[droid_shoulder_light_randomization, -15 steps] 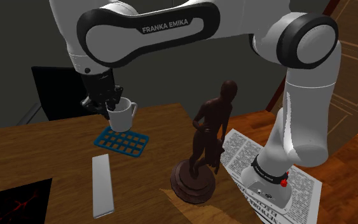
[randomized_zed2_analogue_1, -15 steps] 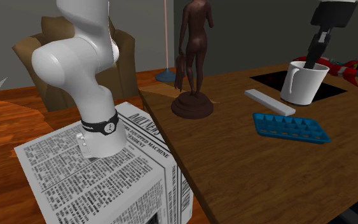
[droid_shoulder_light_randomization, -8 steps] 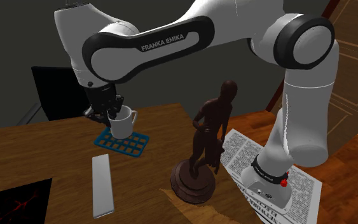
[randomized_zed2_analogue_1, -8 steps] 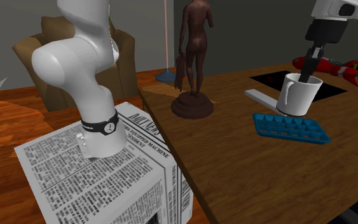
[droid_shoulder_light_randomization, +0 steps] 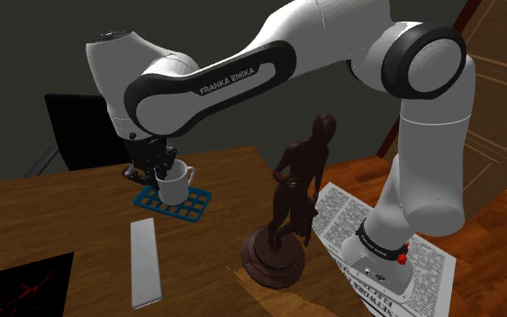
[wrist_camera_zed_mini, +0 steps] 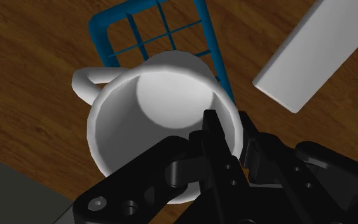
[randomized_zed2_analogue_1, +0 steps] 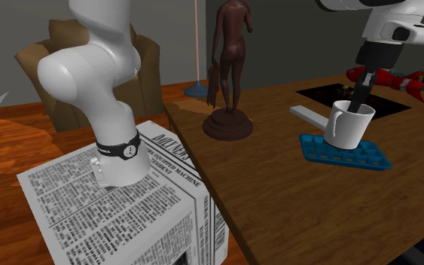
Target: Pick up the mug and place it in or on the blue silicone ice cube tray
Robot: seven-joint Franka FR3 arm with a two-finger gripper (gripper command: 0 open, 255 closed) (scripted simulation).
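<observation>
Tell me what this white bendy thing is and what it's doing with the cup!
It is a robot arm standing on a box printed like newspaper. Two pictures come from cameras beside the table. The third comes from a camera on the arm's hand, looking down. Its black gripper pinches the rim of a white mug, holding it over a blue ice cube tray. A dark statue and a flat white bar are also on the wooden table.
</observation>
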